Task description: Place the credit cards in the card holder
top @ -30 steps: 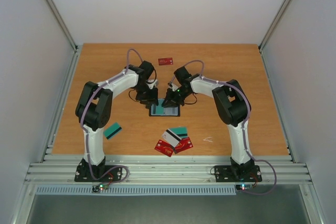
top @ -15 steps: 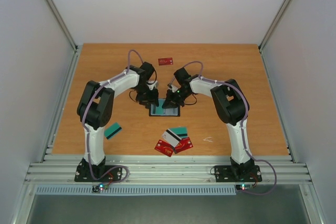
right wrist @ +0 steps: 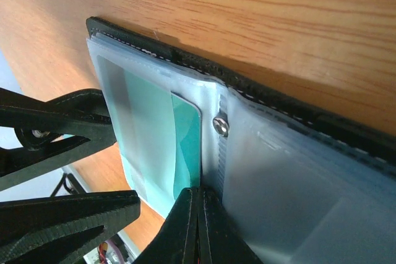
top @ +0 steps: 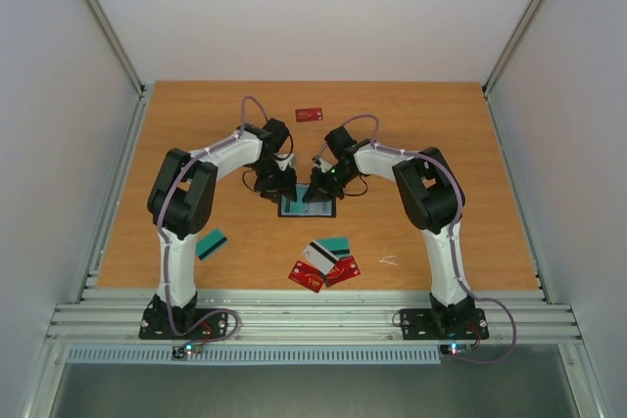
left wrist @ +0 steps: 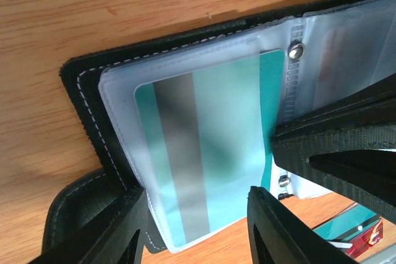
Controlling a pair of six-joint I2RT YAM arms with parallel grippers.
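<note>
Jaws of the left gripper (left wrist: pixel 195 193) are standing apart, empty, over the card holder (left wrist: pixel 83 91)'s sleeved teal card (left wrist: pixel 210 146); the right gripper (right wrist: pixel 199 196), closed, is touching its three-o'clock edge.

The right hand (right wrist: pixel 199 195) has closed the last bit, and its two fingers now meet, with the tips at the spine of the open card holder (top: pixel 307 208). The left hand (left wrist: pixel 198 214) has spread its fingers a little wider over the sleeved teal card (left wrist: pixel 207 153). The left arm (top: pixel 182 193) has swung its dark elbow slightly toward the middle of the counter (top: pixel 441 124).
</note>
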